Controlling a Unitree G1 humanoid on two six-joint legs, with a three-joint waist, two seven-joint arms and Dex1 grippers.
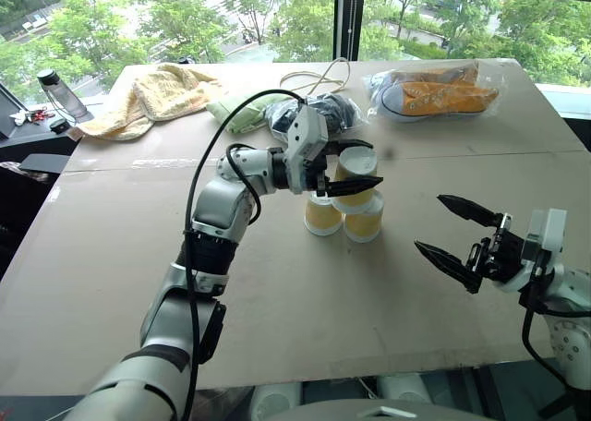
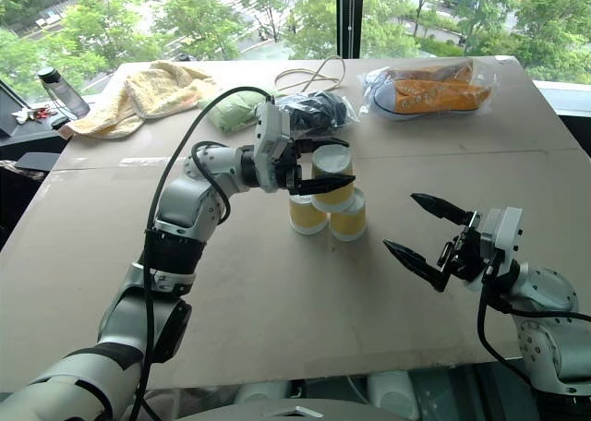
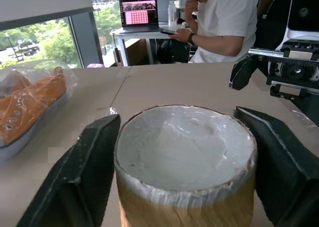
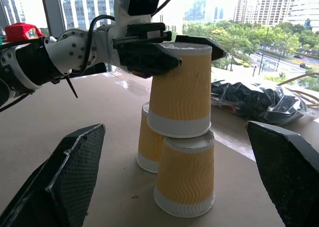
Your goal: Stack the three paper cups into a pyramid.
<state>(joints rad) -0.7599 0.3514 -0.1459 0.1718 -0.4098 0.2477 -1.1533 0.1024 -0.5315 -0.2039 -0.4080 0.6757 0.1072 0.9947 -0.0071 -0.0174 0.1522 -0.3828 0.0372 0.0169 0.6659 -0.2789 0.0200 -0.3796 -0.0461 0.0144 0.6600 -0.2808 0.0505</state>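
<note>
Two yellow-orange paper cups (image 1: 323, 216) (image 1: 364, 220) stand upside down, side by side, in the middle of the table (image 1: 277, 319). The third cup (image 1: 355, 176) sits upside down on top of them, bridging the pair, so the three form a pyramid (image 4: 179, 137). My left gripper (image 1: 372, 164) reaches in level from the left and is open, with one black finger on each side of the top cup's upper end (image 3: 184, 147). My right gripper (image 1: 429, 223) hangs open and empty to the right of the stack, pointing at it.
Along the far side lie a yellow towel (image 1: 157, 93), a green cloth (image 1: 240, 112), a black plastic bag (image 1: 323, 112), a cable (image 1: 319, 75) and bagged orange shoes (image 1: 434, 93). A bottle (image 1: 60, 93) stands off the far left corner. A person (image 3: 219, 23) sits at a desk beyond.
</note>
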